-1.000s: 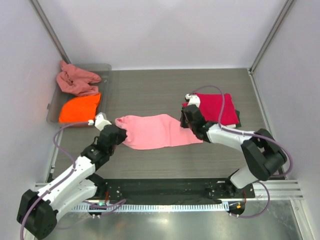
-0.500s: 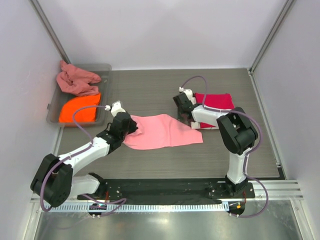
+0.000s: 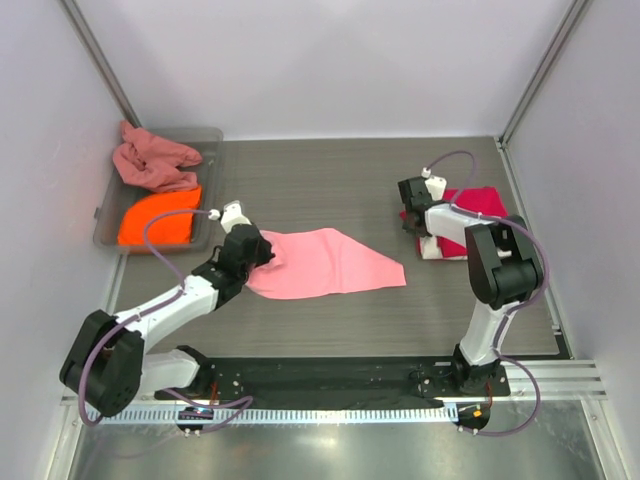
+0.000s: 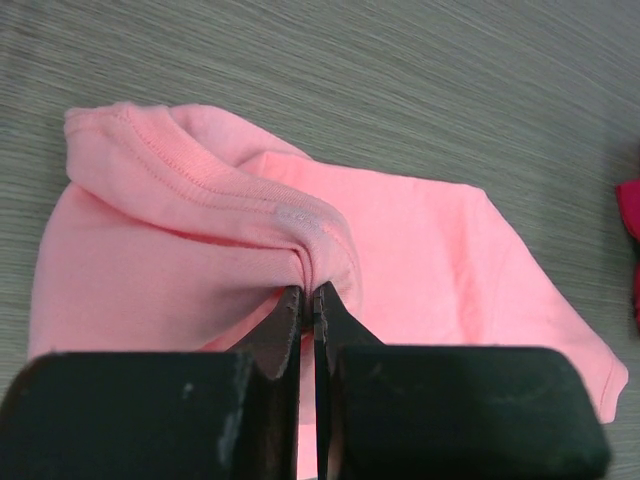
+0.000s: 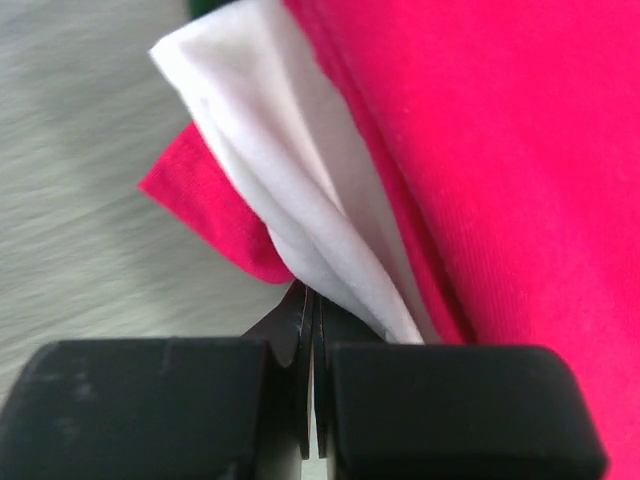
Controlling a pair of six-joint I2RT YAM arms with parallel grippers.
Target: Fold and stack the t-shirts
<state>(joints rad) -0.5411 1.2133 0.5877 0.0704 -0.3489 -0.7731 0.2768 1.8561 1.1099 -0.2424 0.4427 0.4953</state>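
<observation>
A light pink t-shirt (image 3: 325,262) lies flat in the middle of the table. My left gripper (image 3: 258,247) is shut on its left end. The left wrist view shows the bunched collar (image 4: 200,190) pinched between my jaws (image 4: 308,292). A folded crimson red t-shirt (image 3: 475,205) lies on a white one (image 3: 432,246) at the right. My right gripper (image 3: 412,218) is shut with its tips against the stack's left edge. The right wrist view shows white (image 5: 290,170) and red (image 5: 500,150) layers just above my tips (image 5: 310,295). I see no cloth between those jaws.
A grey plastic tray (image 3: 101,215) at the far left holds an orange t-shirt (image 3: 160,218) and a crumpled dusty rose one (image 3: 150,160). White walls close in the table on three sides. The arm bases stand at the near edge.
My right gripper left the pink shirt's right end and moved right to the stack. The stack has shifted right. My left gripper carried the shirt's left end slightly right and back.
</observation>
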